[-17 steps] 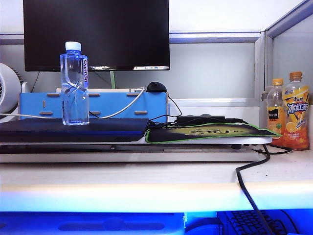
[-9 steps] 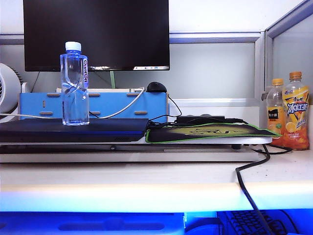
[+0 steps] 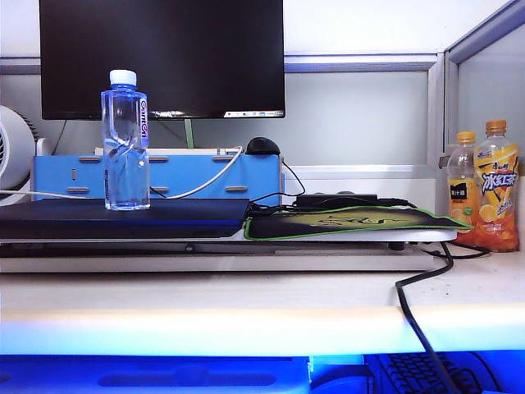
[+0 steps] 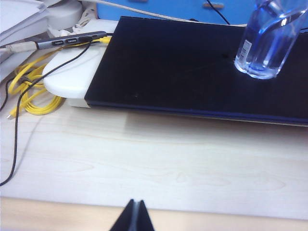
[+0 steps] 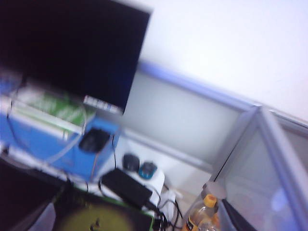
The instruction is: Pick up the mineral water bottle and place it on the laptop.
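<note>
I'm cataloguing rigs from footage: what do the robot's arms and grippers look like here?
Very little shows. The left gripper appears only as two thin, black, wedge-shaped fingertips pressed together above the pale wooden desk. The right gripper shows only as two blurred fingertips, wide apart, and both arms are out of view; no cables or markings are visible.

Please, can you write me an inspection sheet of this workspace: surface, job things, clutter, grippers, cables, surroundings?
Surface: pale wood-grain desk, bare in front of the laptop.
Job's things: water bottle stands upright on the closed laptop, untouched by any gripper.
Clutter: green-edged mouse pad, two juice bottles at far right, mouse on the blue box, black adapter.
Grippers: left gripper shut, low over the desk's near edge. Right gripper's tips are not clearly seen in its blurred wrist view; taken as open, raised, holding nothing.
Cables: black cable over the desk's front edge; yellow cable coiled beside the laptop; white cable.
Surroundings: dark monitor, partition walls, fan at left.
</note>
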Robot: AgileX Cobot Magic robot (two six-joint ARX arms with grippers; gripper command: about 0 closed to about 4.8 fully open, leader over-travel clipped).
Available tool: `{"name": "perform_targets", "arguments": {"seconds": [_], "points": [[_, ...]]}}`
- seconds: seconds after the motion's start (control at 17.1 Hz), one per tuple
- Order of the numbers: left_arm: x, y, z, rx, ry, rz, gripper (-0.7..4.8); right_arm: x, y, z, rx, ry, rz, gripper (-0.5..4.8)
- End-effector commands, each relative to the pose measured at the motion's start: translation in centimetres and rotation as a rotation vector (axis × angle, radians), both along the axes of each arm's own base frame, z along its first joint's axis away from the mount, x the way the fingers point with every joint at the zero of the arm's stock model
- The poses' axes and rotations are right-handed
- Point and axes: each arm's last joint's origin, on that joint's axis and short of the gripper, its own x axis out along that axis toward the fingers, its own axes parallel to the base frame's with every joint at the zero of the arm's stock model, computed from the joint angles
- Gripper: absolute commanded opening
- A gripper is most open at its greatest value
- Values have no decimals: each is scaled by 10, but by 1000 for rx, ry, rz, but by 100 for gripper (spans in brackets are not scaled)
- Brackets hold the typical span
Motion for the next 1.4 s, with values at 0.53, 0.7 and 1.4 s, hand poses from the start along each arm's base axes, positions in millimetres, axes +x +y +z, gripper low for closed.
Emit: {"name": "perform_targets", "arguments": {"seconds": [0.53, 0.7, 1.4], "points": [[-3, 0, 7, 5, -78, -5, -2, -40, -42, -6, 52, 30, -28, 449], [-3, 0, 7, 5, -78, -5, -2, -45, -47, -9, 44, 41, -29, 449], [-3, 0, 7, 5, -78, -5, -2, -64, -64, -29, 202, -38, 43, 449]]}}
